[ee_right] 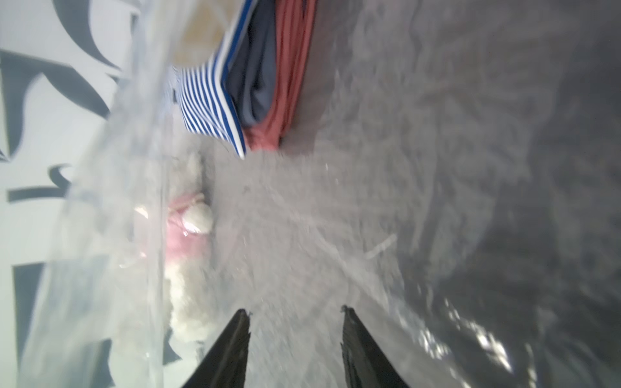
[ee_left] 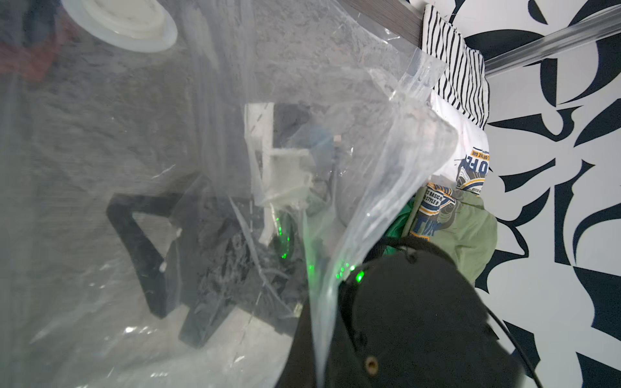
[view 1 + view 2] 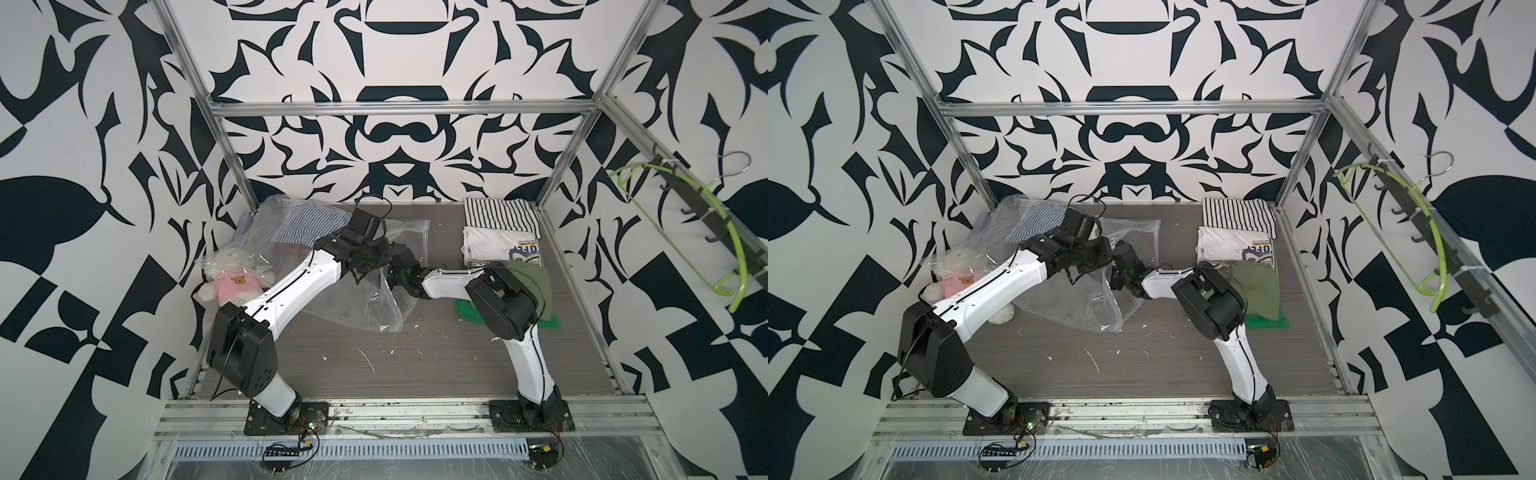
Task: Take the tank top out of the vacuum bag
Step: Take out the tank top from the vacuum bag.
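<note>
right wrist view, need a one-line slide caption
Open right gripper inside the clear vacuum bag, facing folded striped, navy and red clothes, plush toy alongside.

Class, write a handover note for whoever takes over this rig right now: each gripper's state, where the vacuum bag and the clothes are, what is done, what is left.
Left gripper: shut, apparently pinching the vacuum bag film to hold its mouth up.
Right gripper: open, empty, reaching inside the bag.
Clothes: blue-striped piece, navy piece and red piece are bunched at the bag's far end. I cannot tell which is the tank top.
Done: bag open, right gripper inside.
Left: reach the clothes, grip the tank top, pull it out.
</note>
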